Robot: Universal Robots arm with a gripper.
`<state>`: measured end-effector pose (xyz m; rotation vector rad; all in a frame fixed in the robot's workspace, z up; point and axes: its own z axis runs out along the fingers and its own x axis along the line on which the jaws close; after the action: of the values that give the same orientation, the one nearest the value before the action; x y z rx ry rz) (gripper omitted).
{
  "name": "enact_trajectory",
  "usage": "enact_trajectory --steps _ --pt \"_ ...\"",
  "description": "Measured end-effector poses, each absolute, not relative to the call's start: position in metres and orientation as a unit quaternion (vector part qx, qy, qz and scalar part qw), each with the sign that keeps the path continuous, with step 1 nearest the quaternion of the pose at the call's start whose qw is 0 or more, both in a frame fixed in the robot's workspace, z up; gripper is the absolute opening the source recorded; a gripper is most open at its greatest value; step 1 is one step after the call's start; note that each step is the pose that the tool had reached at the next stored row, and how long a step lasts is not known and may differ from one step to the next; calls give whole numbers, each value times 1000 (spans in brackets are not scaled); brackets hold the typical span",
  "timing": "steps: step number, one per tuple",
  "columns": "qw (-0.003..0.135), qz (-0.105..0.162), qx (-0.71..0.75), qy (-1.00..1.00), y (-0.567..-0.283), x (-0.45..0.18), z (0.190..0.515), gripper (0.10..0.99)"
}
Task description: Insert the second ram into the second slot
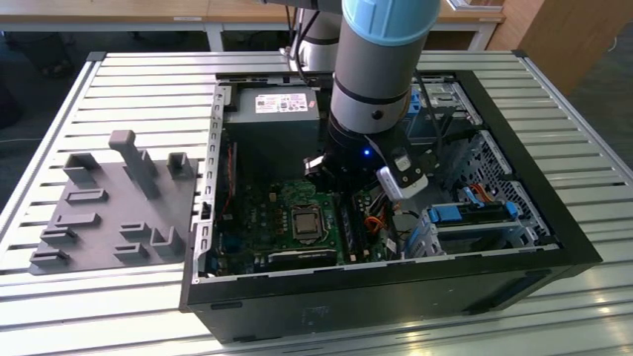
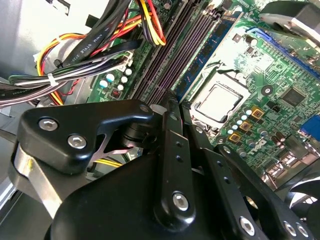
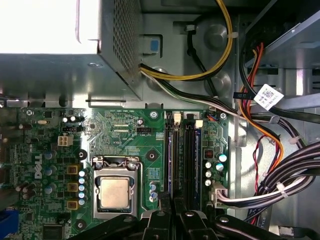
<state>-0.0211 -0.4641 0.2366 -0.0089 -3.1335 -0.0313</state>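
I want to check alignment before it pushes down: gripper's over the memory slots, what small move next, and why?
Probably a slight sideways correction, not a descent. In the second wrist view the gripper hangs above one end of the slot bank, close to the blue stick seated beside the processor socket; centring it on the empty slot next to that stick looks safer.

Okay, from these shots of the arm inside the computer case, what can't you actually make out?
Whether the gripper holds the second ram: in both wrist views, its own black linkage covers the tip.
Near ends of the memory slots: first wrist view, hidden behind the gripper.
Slots in the exterior view: the arm stands in front.
Power supply top: first wrist view, washed out by glare.
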Motion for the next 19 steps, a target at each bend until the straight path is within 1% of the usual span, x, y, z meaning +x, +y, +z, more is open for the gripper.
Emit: enact_trajectory --steps 19 --pt "4 -10 -3 -1000 -464 -17 234 137"
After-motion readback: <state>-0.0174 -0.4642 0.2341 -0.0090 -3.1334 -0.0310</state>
